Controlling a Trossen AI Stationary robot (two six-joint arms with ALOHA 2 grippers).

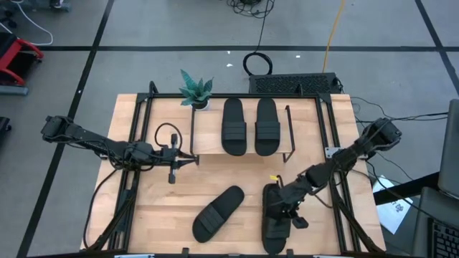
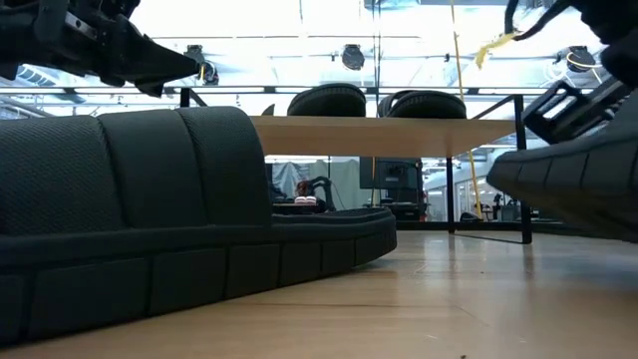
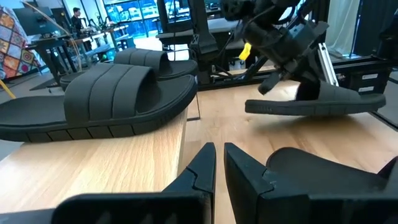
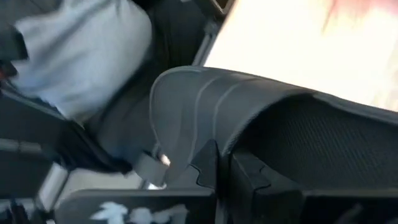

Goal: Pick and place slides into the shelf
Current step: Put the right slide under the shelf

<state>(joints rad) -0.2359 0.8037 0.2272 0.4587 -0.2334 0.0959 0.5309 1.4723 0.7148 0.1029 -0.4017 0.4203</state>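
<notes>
- A black slide (image 2: 150,229) fills the low view's left foreground; in the high view (image 1: 218,213) it lies at lower centre, long axis running diagonally from lower left to upper right.
- Right of it, a second slide (image 1: 276,222) lies lengthwise top to bottom; the right gripper (image 1: 290,208) is clamped on its ribbed strap (image 4: 205,118).
- The shelf (image 1: 208,136), upper centre, carries two slides (image 1: 234,126) (image 1: 267,126) side by side, both lengthwise top to bottom.
- The left gripper (image 1: 188,159) hovers at the shelf's left end, fingers (image 3: 202,171) closed on nothing.
</notes>
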